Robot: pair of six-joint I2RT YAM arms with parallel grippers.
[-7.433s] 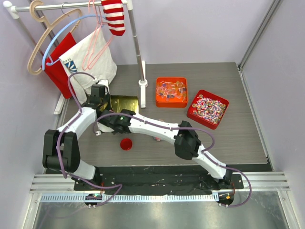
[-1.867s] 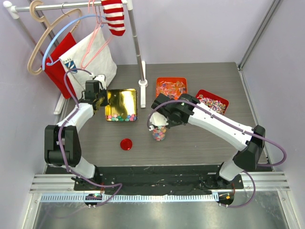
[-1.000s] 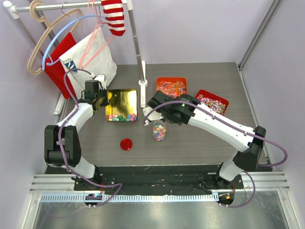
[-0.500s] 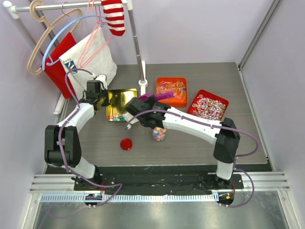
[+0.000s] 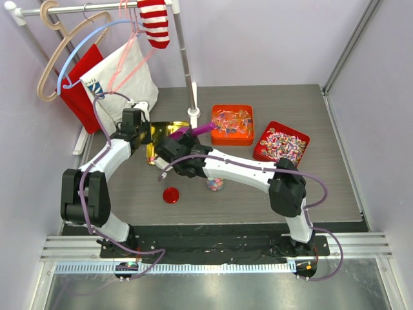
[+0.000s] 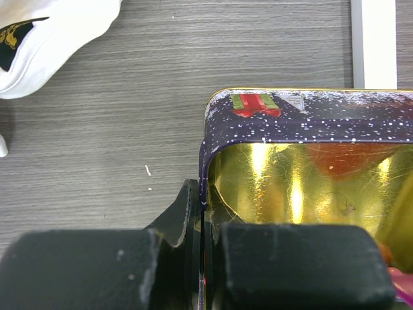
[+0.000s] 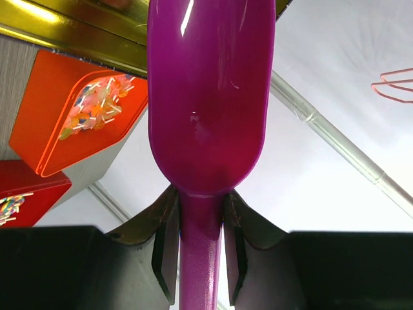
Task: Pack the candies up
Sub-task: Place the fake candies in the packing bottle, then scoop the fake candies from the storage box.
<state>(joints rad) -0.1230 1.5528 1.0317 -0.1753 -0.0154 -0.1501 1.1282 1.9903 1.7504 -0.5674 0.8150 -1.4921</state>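
Note:
Small pastel candies (image 5: 216, 185) fill the lower part of a clear jar (image 5: 215, 181) at the table's middle. My left gripper (image 5: 144, 134) (image 6: 202, 219) is shut on the left wall of the gold tin (image 5: 169, 127) (image 6: 303, 187), which is dark blue with white specks outside. The right arm hides most of the tin's inside in the top view. A purple scoop (image 5: 197, 131) (image 7: 206, 97) hangs over the tin, bowl pointing toward the left. My right gripper (image 5: 179, 139) (image 7: 201, 239) is shut on its handle. I cannot see into the bowl.
A red jar lid (image 5: 171, 195) lies left of the jar. An orange tin (image 5: 247, 138) (image 7: 45, 90) and a red tin (image 5: 261, 155) of wrapped sweets stand at the right. The rack's pole base (image 5: 193, 117) stands behind the gold tin, and a white bag (image 5: 119, 74) hangs at the back left.
The right arm has swung left, carrying the scoop from beside the jar to above the gold tin. The left gripper keeps its hold and has shifted slightly right.

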